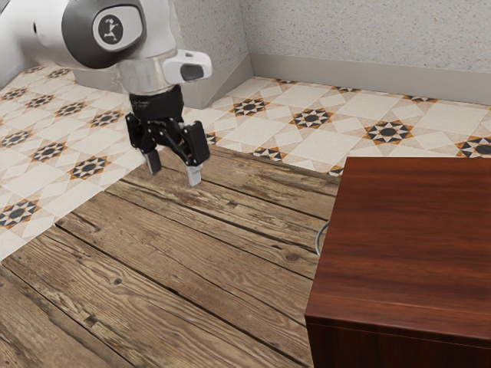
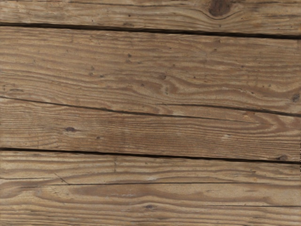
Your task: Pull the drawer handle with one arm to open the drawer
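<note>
Your tool [image 1: 174,172] hangs spread and empty over the bench [image 1: 153,268]. The drawer handle [image 1: 319,234] sits well off toward the exterior view's right, a thin loop on the cabinet [image 1: 406,245] face turned toward the tool.

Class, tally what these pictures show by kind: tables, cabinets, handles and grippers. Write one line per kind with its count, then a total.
Table: 1
Cabinet: 1
Handle: 1
Gripper: 1
Total: 4
</note>
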Motion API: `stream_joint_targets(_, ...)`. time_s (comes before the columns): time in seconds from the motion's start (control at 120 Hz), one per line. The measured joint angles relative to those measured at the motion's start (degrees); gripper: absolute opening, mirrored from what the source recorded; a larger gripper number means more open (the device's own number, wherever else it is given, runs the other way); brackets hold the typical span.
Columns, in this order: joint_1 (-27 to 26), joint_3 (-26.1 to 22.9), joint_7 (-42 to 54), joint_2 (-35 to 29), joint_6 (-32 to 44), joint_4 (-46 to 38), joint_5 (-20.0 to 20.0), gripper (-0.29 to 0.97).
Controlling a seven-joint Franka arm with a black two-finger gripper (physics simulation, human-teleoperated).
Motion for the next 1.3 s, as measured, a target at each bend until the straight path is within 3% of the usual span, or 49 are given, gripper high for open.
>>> stream_joint_targets(0.217, 0.1, 0.0, 0.6, 0.0, 6.0, 0.0, -0.3, 0.68)
stream_joint_targets(0.3, -0.3, 2.1, 0.7, -0.6, 6.6, 1.4, -2.1, 0.68)
stream_joint_targets(0.425, -0.1, 6.3, -0.5, -8.0, 4.8, 5.8, -3.1, 0.68)
stream_joint_targets(0.583, 6.2, 9.0, -5.7, -9.3, 0.7, 4.3, -4.9, 0.68)
stream_joint_targets(0.717, 12.2, 9.4, -10.1, -4.6, 2.5, 1.9, -8.5, 0.68)
stream_joint_targets(0.883, -0.1, 9.2, -14.4, -0.6, 8.7, 1.2, -13.6, 0.68)
stream_joint_targets(1.208, -0.3, 7.0, -18.9, -1.5, 15.9, -6.3, -19.0, 0.68)
stream_joint_targets(1.3, -0.4, 6.9, -19.6, -4.2, 16.3, -8.2, -19.7, 0.58)
